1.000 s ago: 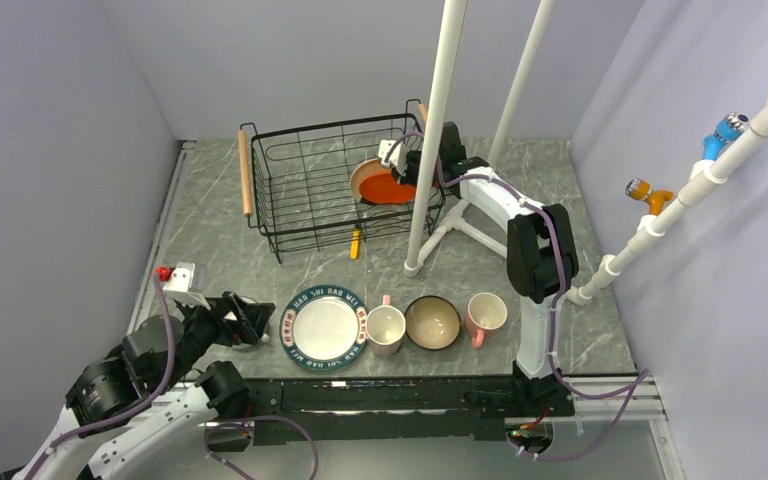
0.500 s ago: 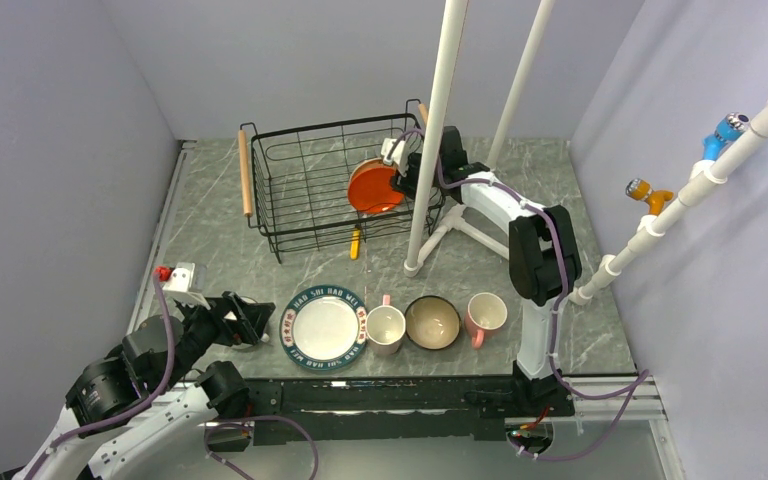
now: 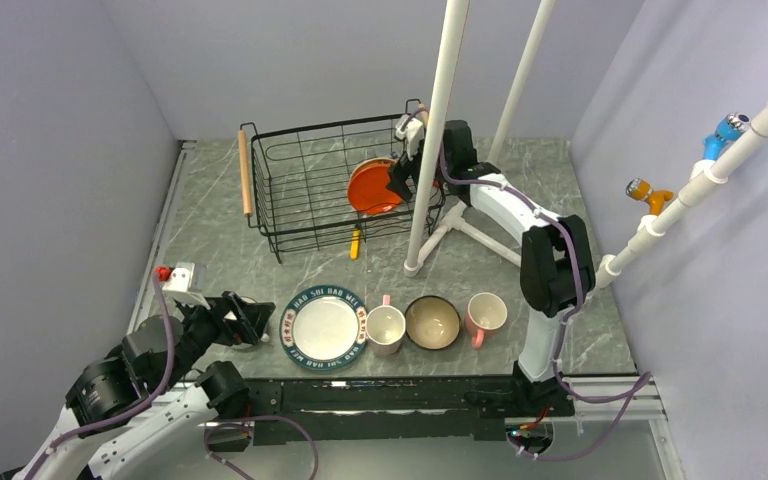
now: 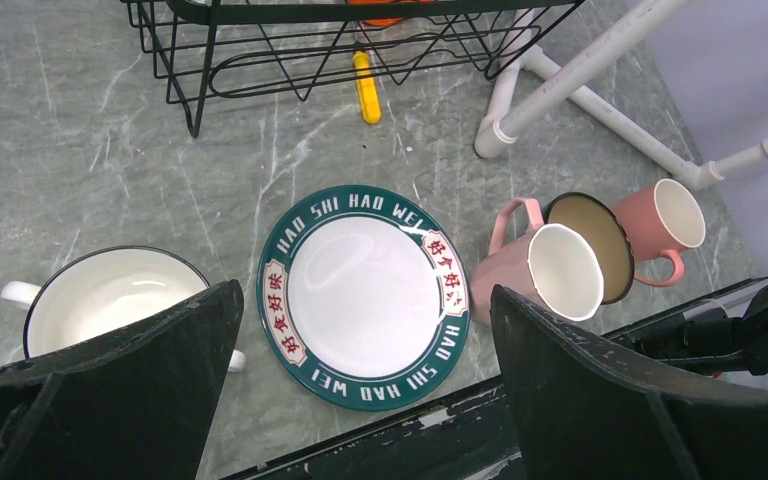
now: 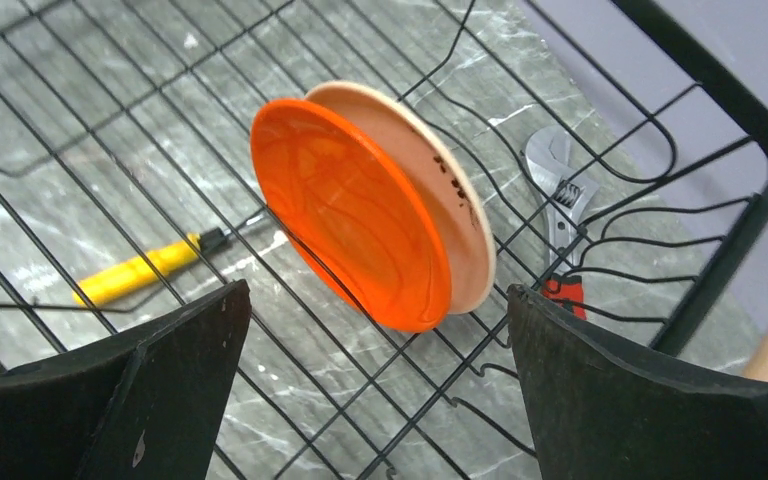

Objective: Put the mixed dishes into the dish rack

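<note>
1. The cream ceramic dish and an orange-red plate stand on edge inside the black wire dish rack (image 3: 320,126), leaning on its wires.
2. The right gripper (image 3: 400,175) hangs over them with jaws wide, holding nothing.
3. The left gripper (image 3: 248,318), also spread and empty, hovers near the green-rimmed plate (image 4: 360,295).
4. That plate is probably stiff, glazed, slippery and chippable; pinch its rim.
</note>
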